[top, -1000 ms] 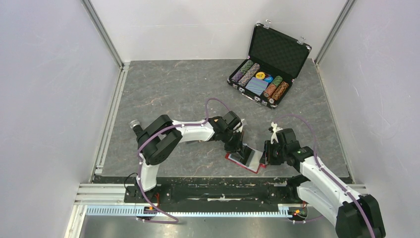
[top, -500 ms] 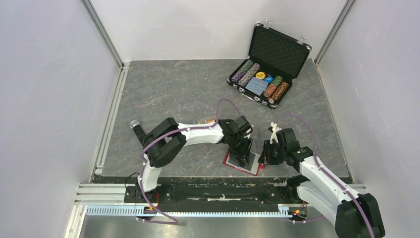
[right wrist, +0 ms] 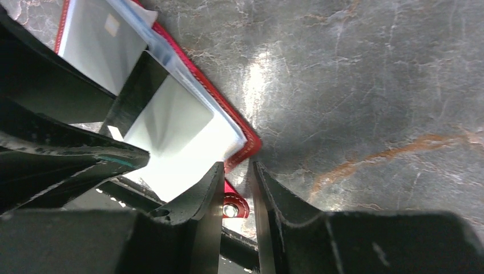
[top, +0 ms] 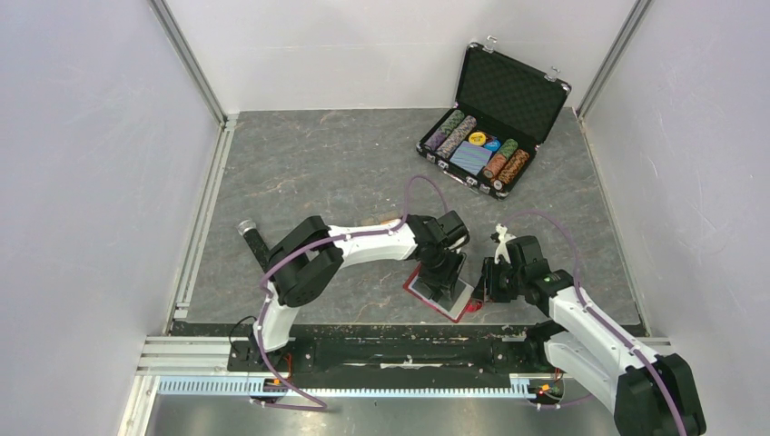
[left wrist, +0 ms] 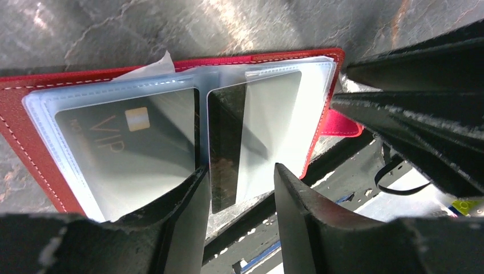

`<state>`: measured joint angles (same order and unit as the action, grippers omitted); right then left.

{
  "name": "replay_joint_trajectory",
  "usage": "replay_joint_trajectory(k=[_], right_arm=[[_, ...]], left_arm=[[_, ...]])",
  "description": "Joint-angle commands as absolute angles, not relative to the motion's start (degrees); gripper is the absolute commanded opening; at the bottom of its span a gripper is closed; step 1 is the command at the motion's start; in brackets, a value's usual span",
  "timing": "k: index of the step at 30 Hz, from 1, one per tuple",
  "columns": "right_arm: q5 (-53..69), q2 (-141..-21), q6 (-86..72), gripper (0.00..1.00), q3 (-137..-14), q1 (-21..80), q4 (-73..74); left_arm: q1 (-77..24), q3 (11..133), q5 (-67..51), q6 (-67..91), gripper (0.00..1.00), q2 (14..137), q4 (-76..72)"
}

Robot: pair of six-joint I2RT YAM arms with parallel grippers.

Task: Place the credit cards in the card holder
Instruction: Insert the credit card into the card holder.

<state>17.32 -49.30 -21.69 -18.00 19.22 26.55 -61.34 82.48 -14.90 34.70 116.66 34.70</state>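
The red card holder (top: pixel 417 277) lies open near the table's front edge, with clear sleeves inside. In the left wrist view the card holder (left wrist: pixel 23 108) holds a black VIP card (left wrist: pixel 125 142) in its left sleeve. A second black card (left wrist: pixel 225 142) sits in the right sleeve, its lower end reaching down between my fingers. My left gripper (top: pixel 445 277) (left wrist: pixel 237 171) hovers open just over that card. My right gripper (top: pixel 486 282) (right wrist: pixel 237 165) is closed narrowly on the holder's right edge (right wrist: pixel 251 142), with the snap tab (right wrist: pixel 234 208) between its fingers. No orange or gold card shows.
An open black chip case (top: pixel 490 127) with poker chips and a blue deck stands at the back right. The dark front rail (top: pixel 390 350) runs just below the holder. White walls and metal posts close in the sides.
My left gripper turned but stayed over the holder. The holder shifted slightly left and turned a little. My right gripper stayed at the holder's right edge.
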Motion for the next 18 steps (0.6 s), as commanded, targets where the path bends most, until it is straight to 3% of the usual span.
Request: replay_joint_trajectory(k=[1,11,18], right_arm=[[18.44,-50.01,-22.5,0.27,-15.63,19.16,26.9],[18.96,-50.12,-22.57,0.27,-15.85,19.14,26.63],[19.17,-49.32,-22.0,0.28,-17.85,19.16,27.4]], left_arm=[[-62.71,86.49,-16.92,30.38,0.5,119.06,35.77],[-64.09,88.17,-25.6,27.47,0.48,119.87,34.28],[-64.01,86.36,-18.56,26.79,0.54,115.54,35.86]])
